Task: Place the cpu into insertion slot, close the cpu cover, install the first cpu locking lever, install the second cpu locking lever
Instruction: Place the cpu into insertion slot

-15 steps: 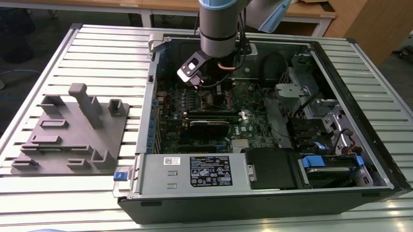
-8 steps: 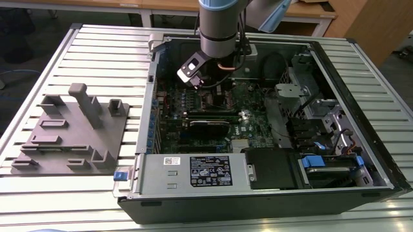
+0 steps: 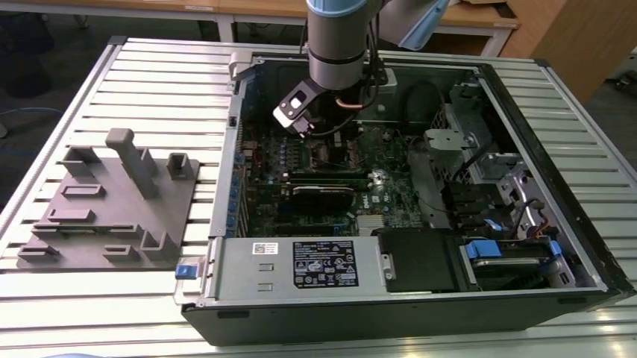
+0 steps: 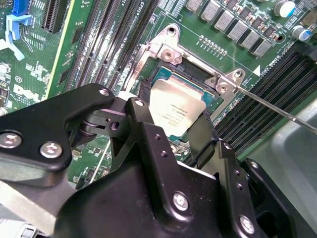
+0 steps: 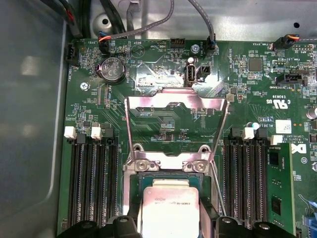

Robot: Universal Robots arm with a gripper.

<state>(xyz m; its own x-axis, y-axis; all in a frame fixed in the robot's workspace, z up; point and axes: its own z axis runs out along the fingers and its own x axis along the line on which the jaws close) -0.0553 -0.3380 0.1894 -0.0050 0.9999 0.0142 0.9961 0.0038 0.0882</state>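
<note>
The gripper [image 4: 174, 128], reaching down into the open computer case [image 3: 235, 112] in the exterior view, is pinching the cpu [image 5: 171, 206] with its fingers [image 5: 130, 223] pressing on two opposite edges, and the chip is sitting level in the insertion slot [image 4: 198, 75]. Beyond it in the first wrist view, the cpu cover [image 5: 176, 105] is standing flipped open above the motherboard [image 5: 148, 64]. Two thin locking levers [image 5: 128, 134] are standing unlatched at the socket's sides, while long black memory slots [image 5: 94, 183] are flanking it.
</note>
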